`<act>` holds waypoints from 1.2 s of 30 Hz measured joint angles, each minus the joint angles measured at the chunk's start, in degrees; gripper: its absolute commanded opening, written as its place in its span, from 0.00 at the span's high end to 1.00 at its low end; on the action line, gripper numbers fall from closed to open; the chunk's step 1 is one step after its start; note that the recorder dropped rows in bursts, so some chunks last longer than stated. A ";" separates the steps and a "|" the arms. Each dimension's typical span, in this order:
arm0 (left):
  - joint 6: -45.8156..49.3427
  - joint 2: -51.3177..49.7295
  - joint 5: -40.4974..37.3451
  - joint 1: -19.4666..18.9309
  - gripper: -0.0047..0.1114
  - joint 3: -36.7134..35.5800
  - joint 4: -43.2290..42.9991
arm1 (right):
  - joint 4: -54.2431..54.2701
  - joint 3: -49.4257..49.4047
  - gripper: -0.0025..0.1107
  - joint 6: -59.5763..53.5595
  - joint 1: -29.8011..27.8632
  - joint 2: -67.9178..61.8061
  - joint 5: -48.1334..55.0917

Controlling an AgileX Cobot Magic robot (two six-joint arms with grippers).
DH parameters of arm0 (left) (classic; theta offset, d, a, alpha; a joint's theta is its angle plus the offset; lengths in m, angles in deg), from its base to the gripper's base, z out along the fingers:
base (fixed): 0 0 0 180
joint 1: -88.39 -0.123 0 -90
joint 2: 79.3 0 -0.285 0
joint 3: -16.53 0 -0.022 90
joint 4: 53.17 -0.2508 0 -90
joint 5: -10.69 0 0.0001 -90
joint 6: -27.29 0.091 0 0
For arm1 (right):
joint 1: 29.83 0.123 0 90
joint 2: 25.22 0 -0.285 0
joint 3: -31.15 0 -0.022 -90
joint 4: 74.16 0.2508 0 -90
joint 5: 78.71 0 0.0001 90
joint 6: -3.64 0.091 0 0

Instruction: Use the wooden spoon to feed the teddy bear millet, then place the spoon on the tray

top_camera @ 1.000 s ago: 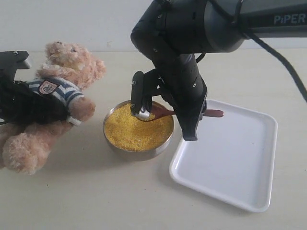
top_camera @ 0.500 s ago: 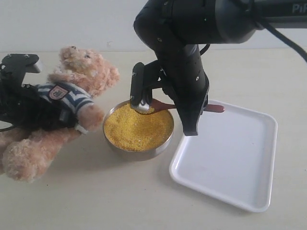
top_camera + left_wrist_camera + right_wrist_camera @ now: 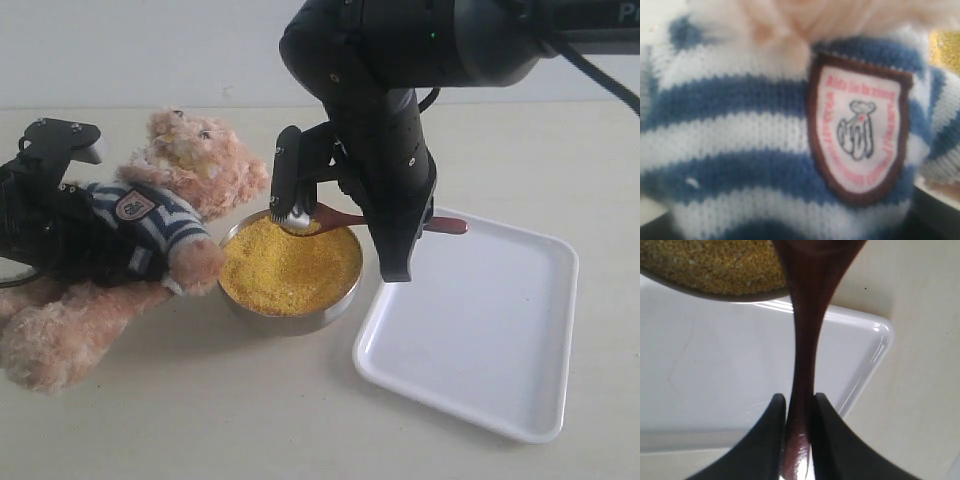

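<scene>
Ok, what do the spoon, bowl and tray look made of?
Spoon: wood, dark reddish-brown, glossy varnish by the sheen on its handle. Bowl: metal, likely steel, with a grey reflective wall. Tray: glossy white, plastic or melamine perhaps; highlights along the rim, can't tell which.

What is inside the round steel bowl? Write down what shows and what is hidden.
Fine yellow millet fills the round steel bowl almost to its rim. The grains cover its bottom, so anything beneath them cannot be seen.

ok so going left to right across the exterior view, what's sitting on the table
teddy bear → steel bowl of millet → white tray
</scene>
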 measured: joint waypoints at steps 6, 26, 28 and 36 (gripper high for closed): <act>-0.01 0.00 -0.09 0.00 0.93 0.00 -0.24 | 0.00 0.00 0.98 0.11 0.00 0.00 0.00; -0.01 0.00 -3.25 0.00 0.93 1.19 -1.18 | 0.00 4.59 0.98 0.09 0.00 0.00 0.00; -0.01 0.00 -3.25 0.10 0.93 1.22 -1.70 | 0.00 4.59 0.98 0.09 0.00 0.00 0.00; -0.01 0.00 -3.64 0.10 0.93 1.22 -2.39 | 0.00 4.59 0.98 0.09 0.00 0.00 0.00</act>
